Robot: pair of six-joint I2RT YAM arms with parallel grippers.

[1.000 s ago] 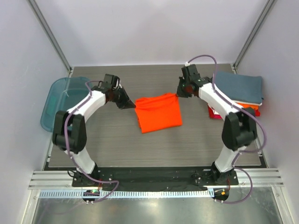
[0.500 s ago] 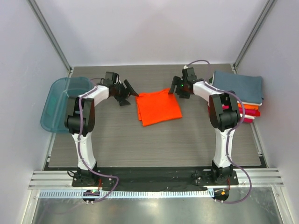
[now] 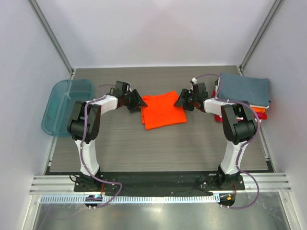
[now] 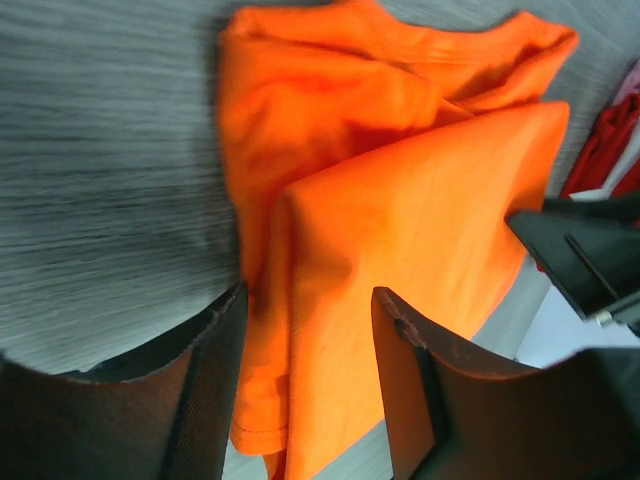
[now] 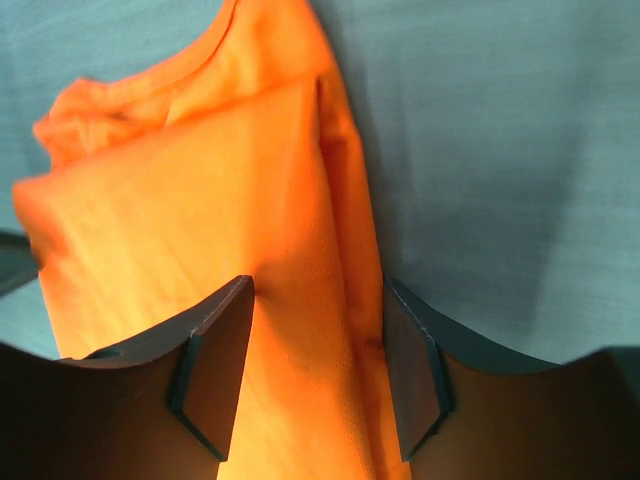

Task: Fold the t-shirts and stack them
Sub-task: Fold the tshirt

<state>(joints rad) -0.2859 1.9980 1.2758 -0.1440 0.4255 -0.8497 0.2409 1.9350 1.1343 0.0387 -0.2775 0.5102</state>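
One orange t-shirt (image 3: 163, 110) lies folded mid-frame on the bench (image 3: 158, 148). My left fingers (image 4: 210, 395) and right fingers (image 5: 215, 350) stand apart astride its side edges. I judge only moving it onto the pile (image 3: 244, 88) at right remains.

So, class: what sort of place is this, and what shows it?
Probably a robot test cell, not a home: two arms bolted to a table, bare white walls, and a stack of folded shirts.

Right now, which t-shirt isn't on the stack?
The bright orange t-shirt, lying alone in the middle between the left pincer and right pincer. The others sit piled at the far right, with the blue-grey shirt on top.
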